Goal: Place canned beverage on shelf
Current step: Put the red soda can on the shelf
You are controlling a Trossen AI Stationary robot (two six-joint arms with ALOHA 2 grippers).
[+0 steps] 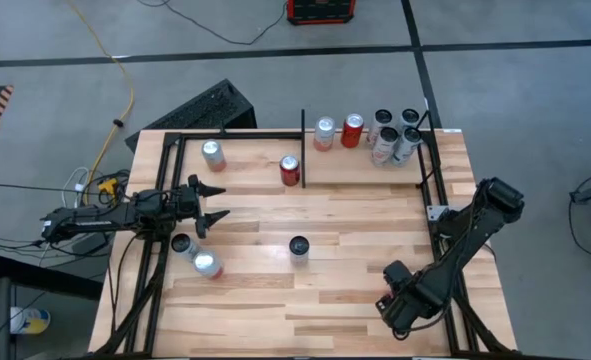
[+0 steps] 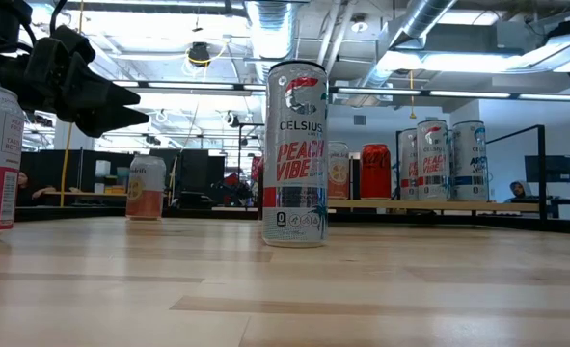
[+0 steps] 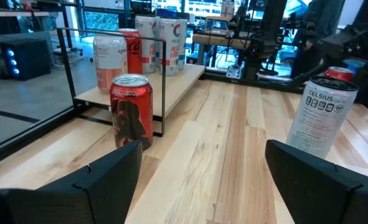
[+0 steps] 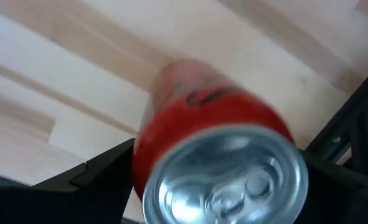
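Observation:
My right gripper (image 1: 397, 300) is at the table's near right and is shut on a red can (image 4: 202, 118). The can's silver top (image 4: 227, 180) faces the wrist camera. My left gripper (image 1: 215, 202) is open and empty, above the table's left side; its fingers (image 3: 84, 186) point toward the right. The shelf (image 1: 365, 150), a raised plank with black rails, lies along the far edge and holds several upright cans (image 1: 393, 135). A black divider bar (image 1: 303, 150) marks its left end. A red can (image 3: 131, 109) stands beside that bar. My right gripper holds the red can by its side wall just below the top rim (image 4: 147, 155), one finger (image 4: 103, 171) on each side. The fingers come from above, along the can. The can's lower end points at the table; whether it rests there I cannot tell.
A tall Celsius can (image 1: 298, 246) stands mid-table. Two cans (image 1: 195, 255) stand near my left gripper, and a pale can (image 1: 212, 152) stands at the far left. Black frame rails (image 1: 440, 215) run along the table's left and right sides.

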